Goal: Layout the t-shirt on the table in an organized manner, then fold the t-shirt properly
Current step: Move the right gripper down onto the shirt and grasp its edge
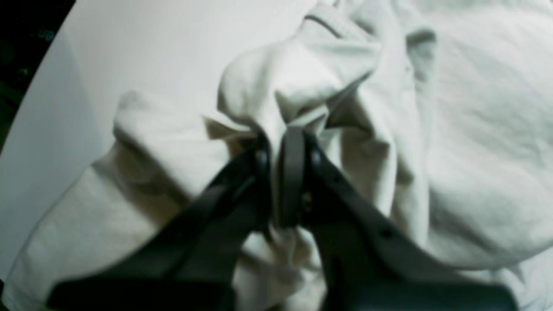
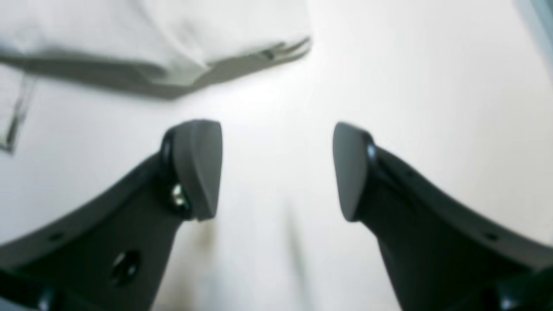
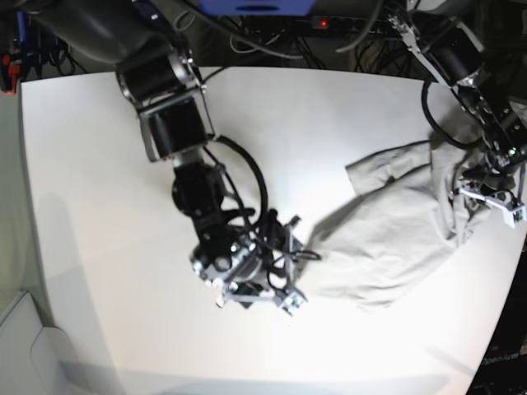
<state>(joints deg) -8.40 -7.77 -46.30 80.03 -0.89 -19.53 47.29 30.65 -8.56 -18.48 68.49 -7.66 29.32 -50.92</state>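
Observation:
The light grey-beige t-shirt [image 3: 395, 230] lies crumpled on the right half of the white table [image 3: 99, 206], one part stretching toward the middle. My left gripper [image 1: 283, 134] is shut on a bunched fold of the t-shirt [image 1: 475, 151] at its right side, seen in the base view as left gripper [image 3: 482, 199]. My right gripper [image 2: 272, 170] stands open with nothing between its fingers, low over bare table [image 2: 432, 86]. An edge of the t-shirt [image 2: 173, 30] lies just beyond its fingertips. In the base view the right gripper [image 3: 263, 286] sits beside the shirt's lower left edge.
Cables and dark equipment [image 3: 272, 33] crowd the table's far edge. The table's right edge [image 3: 506, 280] runs close to my left arm. A white box [image 3: 25, 346] stands off the table at the lower left.

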